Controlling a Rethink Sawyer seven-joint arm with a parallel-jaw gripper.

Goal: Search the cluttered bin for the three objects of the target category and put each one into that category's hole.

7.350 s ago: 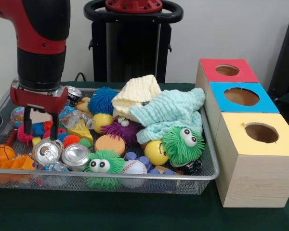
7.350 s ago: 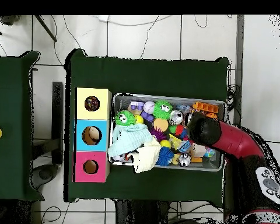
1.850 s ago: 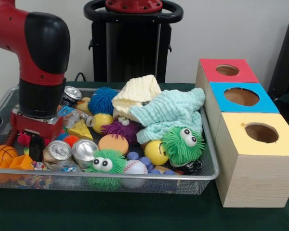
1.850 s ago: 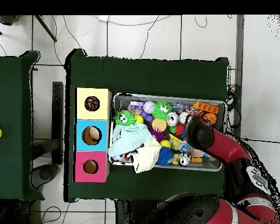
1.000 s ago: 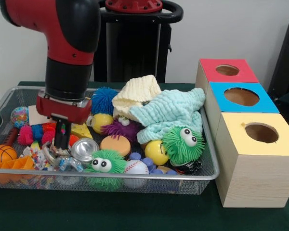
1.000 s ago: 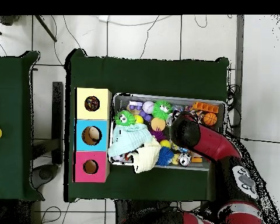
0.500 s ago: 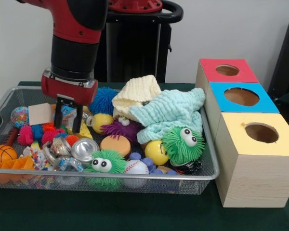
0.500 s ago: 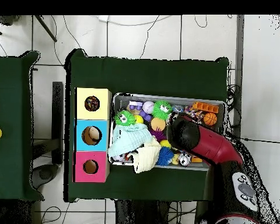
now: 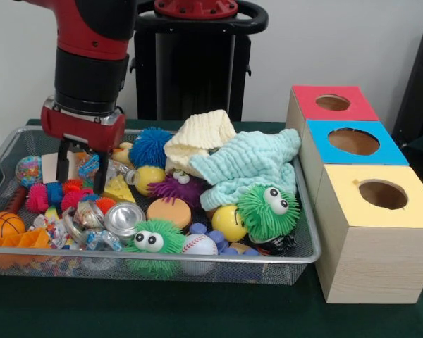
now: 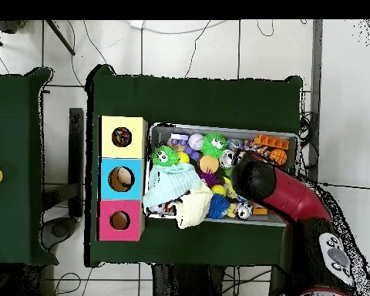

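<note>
1. Red-and-black arm's gripper (image 9: 82, 165) hangs over the left part of the silver wire-mesh bin (image 9: 307, 257), fingers spread apart, nothing pinched between them.
2. Right under and beside the fingertips: a small blue crinkled wrapper (image 9: 89, 166), a yellow cheese-wedge toy (image 9: 118, 189) just to the right, and a beige square card (image 9: 51, 167) just to the left.
3. Crushed silver drink can (image 9: 125, 217) lies with its round end up, front-left in the bin, below the gripper and clear of it. A second can-like metal piece (image 9: 87, 215) sits just left of it; detail too cluttered to tell more.
4. Front row: orange mini basketball (image 9: 1, 225) at far left, green fuzzy toy with googly eyes (image 9: 151, 243), white baseball (image 9: 197, 245) touching it on the right.
5. Right half of the bin: pale mint knitted cloth (image 9: 250, 165) draped over a cream cloth (image 9: 199, 137); a bigger green spiky googly-eyed ball (image 9: 268, 209) sits against a yellow ball (image 9: 228, 222).
6. Three wooden boxes in a row, right of the bin, each with a round hole on top: yellow-topped box (image 9: 378, 211) nearest, blue-topped box (image 9: 352, 144) in the middle, red-topped box (image 9: 331, 104) farthest.
7. Overhead view: arm (image 10: 284, 193) covers the bin end away from the boxes; gripper itself hidden under it.
</note>
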